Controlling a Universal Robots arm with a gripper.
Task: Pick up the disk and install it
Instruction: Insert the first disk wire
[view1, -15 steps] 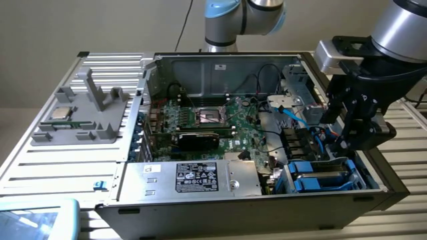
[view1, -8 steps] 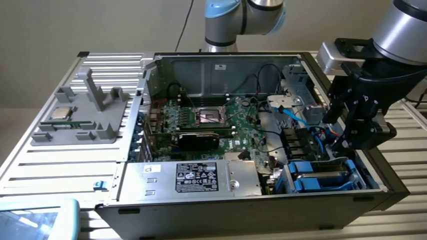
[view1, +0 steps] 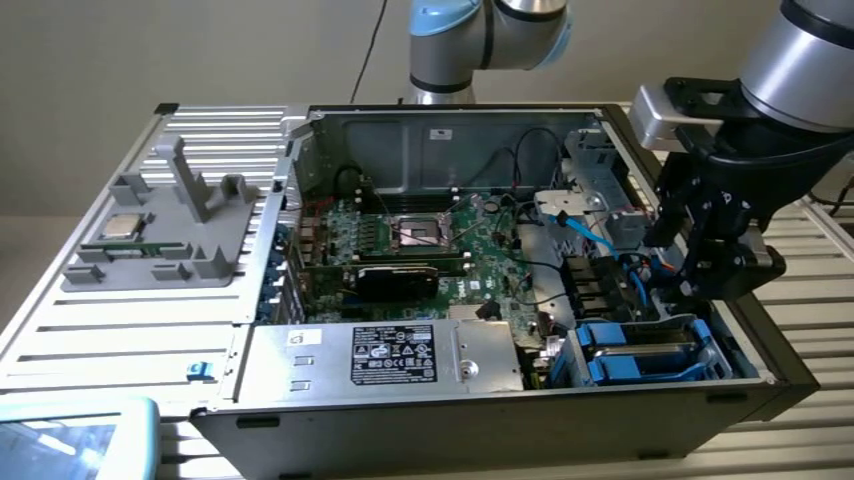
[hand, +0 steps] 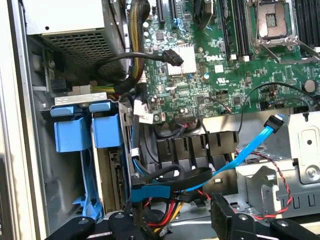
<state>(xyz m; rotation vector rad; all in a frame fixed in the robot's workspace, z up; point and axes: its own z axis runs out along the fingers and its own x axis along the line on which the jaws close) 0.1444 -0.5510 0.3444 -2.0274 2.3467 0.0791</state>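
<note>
Exterior view: finds the gripper (view1: 714, 290) poised over the open case, just off the motherboard's (view1: 427, 245) edge on the exterior view's right, above a row of black plugs. Stands spread as wide as it goes, with nothing between the fingers (hand: 226, 219) and nothing touched.

Puts the disk (view1: 643, 352) off the motherboard's near corner on the exterior view's right, seated in the corner bay in its blue carrier, apart from the gripper. Reads as lying lower than the gripper and further out from the motherboard, toward the case's near wall.

From the wrist view, picks out the same disk (hand: 106, 131) by its blue tabs, with the blue rails running away from them beside the motherboard. Cannot tell how many carriers sit side by side there, nor whether the grey body lies flat or on edge.

Judges the long axis to run alongside the motherboard's near edge, tabbed end closest to the motherboard's corner, far end out past it. Takes the fingers' opening line to cross that axis rather than follow it. Leaves no choice of arm, with just one on the rig.
</note>
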